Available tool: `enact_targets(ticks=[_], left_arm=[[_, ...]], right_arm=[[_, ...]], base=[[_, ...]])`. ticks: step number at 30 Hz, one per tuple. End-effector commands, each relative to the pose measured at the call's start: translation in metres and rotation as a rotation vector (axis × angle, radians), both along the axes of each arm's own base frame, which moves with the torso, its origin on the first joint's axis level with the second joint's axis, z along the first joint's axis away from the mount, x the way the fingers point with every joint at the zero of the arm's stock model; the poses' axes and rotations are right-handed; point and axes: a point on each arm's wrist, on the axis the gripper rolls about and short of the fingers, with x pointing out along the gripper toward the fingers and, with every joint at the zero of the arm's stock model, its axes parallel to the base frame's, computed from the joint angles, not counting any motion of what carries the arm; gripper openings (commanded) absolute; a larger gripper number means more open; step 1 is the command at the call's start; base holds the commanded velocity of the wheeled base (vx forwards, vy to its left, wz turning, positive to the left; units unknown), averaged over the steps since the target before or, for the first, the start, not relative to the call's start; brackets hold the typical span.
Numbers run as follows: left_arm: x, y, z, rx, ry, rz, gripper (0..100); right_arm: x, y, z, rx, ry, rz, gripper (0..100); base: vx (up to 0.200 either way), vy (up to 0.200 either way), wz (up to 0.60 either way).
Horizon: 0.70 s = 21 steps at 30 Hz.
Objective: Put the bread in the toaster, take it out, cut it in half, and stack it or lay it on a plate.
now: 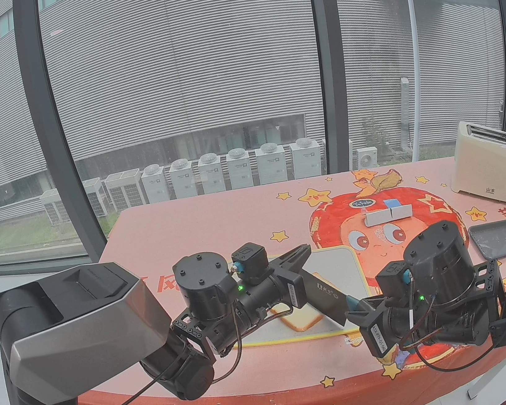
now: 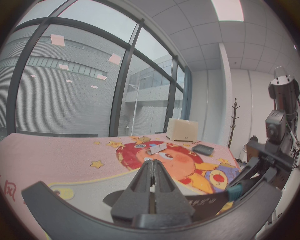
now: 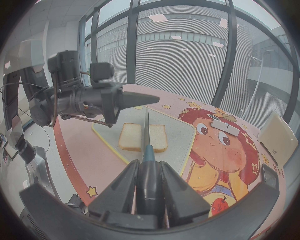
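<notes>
Plainly, the right gripper [image 3: 148, 164] is clamping its fingers round the handle of the knife [image 3: 146, 125], and the blade is pointing straight out from the jaws, away from the robot. Its long axis is running over the middle of the bread [image 3: 131, 140], so roughly equal parts of the slice are showing on either side of the steel. The bread is lying flat on the cutting board [image 3: 178, 137], near the board's edge closest to the robot. Whether the blade is already pressing into the crumb or only hanging just above it cannot be told, and the blade is hiding the line where a cut would show.

The left gripper [image 3: 150, 99] is hovering with its fingers pressed together on nothing, above the board on the robot's left of the blade. Its tip is pointing across toward the knife and is apart from the slice.

By this reading the cutting step is in hand. The right arm is the one lined up with the bread, so the coming move looks to be a press down along that middle line. The left arm is sitting near enough to steady the slice.

Farther out, the toaster [image 1: 490, 161] is standing at the table's [image 1: 207, 232] far right corner, with a dark tray [image 1: 498, 238] lying in front of it, well apart from the board.
</notes>
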Motion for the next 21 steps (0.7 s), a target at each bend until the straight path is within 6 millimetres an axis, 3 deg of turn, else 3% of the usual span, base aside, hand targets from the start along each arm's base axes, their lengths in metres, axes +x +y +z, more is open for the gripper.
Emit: enact_targets(ticks=[1, 21], left_arm=[[-0.0034, -0.0025, 0.0043, -0.012, -0.013, -0.010, 0], [-0.0049, 0.0035, 0.0100, -0.015, -0.017, 0.000, 0]], right_arm=[[-0.0015, 0.0010, -0.0013, -0.004, 0.003, 0.007, 0], [-0.0022, 0.0009, -0.0020, -0.008, 0.004, 0.010, 0]], base=[[0.000, 0.000, 0.00], [0.000, 0.000, 0.00]])
